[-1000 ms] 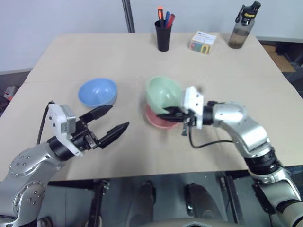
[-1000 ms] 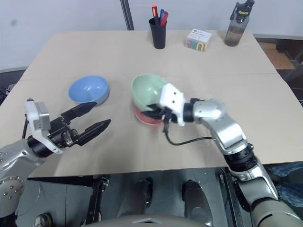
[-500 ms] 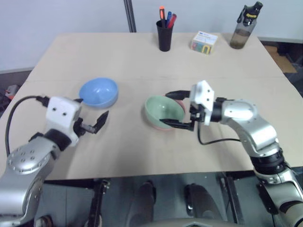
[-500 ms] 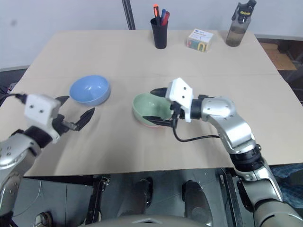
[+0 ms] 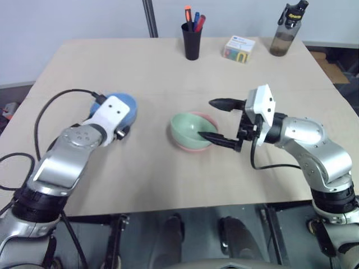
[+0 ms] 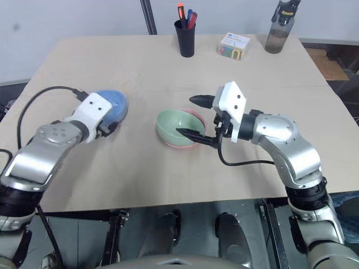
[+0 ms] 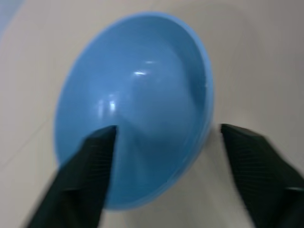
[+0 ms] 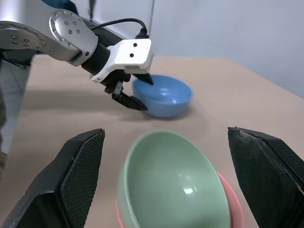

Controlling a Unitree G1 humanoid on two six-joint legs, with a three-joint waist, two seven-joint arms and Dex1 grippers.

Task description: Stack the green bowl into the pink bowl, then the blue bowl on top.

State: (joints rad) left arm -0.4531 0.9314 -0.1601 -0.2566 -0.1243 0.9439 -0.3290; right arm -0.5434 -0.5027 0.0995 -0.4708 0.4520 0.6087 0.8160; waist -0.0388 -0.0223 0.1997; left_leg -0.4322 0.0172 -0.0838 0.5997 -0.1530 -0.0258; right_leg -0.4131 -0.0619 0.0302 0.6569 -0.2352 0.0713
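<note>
Green bowl (image 5: 193, 129) is sitting nested in the pink bowl (image 5: 210, 119), between the wide-open fingers of the right claw (image 5: 220, 120). Left claw (image 7: 173, 178) is straddling the near rim of the blue bowl (image 7: 137, 102), fingers apart, one inside and one outside. It should be closing squarely on the rim before lifting.

green bowl (image 5: 192, 130) released, left gripper (image 8: 134, 93) reaching blue bowl (image 8: 164, 95)

Mint green bowl (image 5: 192, 130) nested upright in pink bowl (image 5: 211, 121), sky-blue bowl (image 7: 137, 95) apart, upright
</note>
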